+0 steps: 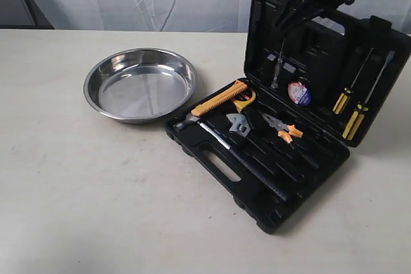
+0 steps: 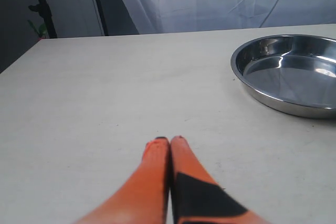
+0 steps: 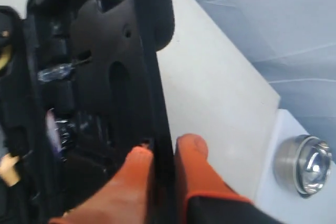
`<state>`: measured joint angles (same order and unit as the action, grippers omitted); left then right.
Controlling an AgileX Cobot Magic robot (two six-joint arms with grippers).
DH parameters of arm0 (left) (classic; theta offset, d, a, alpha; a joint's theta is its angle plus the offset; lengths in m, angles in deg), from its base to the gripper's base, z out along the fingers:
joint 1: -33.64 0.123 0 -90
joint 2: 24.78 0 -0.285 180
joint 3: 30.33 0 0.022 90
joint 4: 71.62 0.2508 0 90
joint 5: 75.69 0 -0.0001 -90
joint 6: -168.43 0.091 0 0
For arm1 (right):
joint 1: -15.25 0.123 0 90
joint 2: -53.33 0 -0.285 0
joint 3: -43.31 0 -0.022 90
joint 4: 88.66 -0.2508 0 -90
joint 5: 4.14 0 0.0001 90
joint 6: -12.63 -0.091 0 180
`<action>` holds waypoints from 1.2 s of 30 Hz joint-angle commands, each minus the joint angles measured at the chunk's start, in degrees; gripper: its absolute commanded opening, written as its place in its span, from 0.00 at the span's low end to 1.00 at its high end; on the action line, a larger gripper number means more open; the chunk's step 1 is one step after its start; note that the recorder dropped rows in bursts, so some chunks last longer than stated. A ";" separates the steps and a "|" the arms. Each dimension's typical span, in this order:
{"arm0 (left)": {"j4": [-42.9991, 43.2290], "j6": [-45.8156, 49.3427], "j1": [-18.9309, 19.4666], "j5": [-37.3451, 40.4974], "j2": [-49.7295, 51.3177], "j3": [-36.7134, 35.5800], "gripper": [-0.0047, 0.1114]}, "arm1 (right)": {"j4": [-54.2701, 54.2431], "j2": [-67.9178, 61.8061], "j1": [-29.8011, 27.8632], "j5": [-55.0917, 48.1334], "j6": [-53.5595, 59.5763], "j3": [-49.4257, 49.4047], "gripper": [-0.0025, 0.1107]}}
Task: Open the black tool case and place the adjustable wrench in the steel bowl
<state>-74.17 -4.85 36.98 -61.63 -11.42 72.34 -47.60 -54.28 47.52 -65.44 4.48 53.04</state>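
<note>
The right gripper [image 3: 164, 153] clamps the raised edge of the black tool case [image 1: 257, 184]; the left gripper [image 2: 169, 141] is pressed together, empty. The adjustable wrench [image 1: 239, 124] lies inside, at four o'clock from the steel bowl [image 1: 88, 91]. Let go carelessly, the raised half could drop shut over it

We see a pale, off-white table [image 1: 96, 210] carrying two things directly on its top. The steel bowl [image 1: 140, 85] sits toward the left. The black tool case [image 1: 270, 178] lies open just beside it on the right, lid raised.
</note>
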 commanded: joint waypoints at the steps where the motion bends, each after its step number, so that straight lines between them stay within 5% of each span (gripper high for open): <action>1: 0.22 -0.31 0.11 -0.74 -0.22 0.11 0.04 | 11.19 -1.01 -0.25 2.07 -8.50 0.07 0.01; 6: 0.22 -0.31 0.11 -0.74 -0.22 0.11 0.04 | 13.46 -1.10 -0.25 2.06 -13.95 0.07 0.01; 10: 0.22 -0.31 0.11 -0.74 -0.22 0.11 0.04 | 1.10 -1.10 -0.25 2.65 -13.71 0.07 0.01; 16: 0.22 -0.31 0.11 -0.74 -0.22 0.11 0.04 | -24.43 -6.24 -0.25 4.93 -0.07 0.07 0.01; 23: 0.22 -0.31 0.11 -0.74 -0.22 0.11 0.04 | -38.93 -15.89 -0.25 15.14 17.55 0.07 0.01; 28: 0.22 -0.31 0.11 -0.74 -0.22 0.11 0.04 | -62.41 -16.63 -0.25 3.00 41.37 0.07 0.01; 31: 0.22 -0.31 0.11 -0.74 -0.22 0.11 0.04 | -59.18 -16.43 -0.25 -8.66 36.13 0.07 0.01; 36: 0.33 -0.31 0.11 -0.74 -0.22 0.11 0.04 | -41.36 -12.80 -0.25 -8.66 17.29 -2.85 0.01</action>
<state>-74.17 -4.85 36.98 -61.63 -11.42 72.34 -95.89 -69.90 47.62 -73.11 28.49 51.40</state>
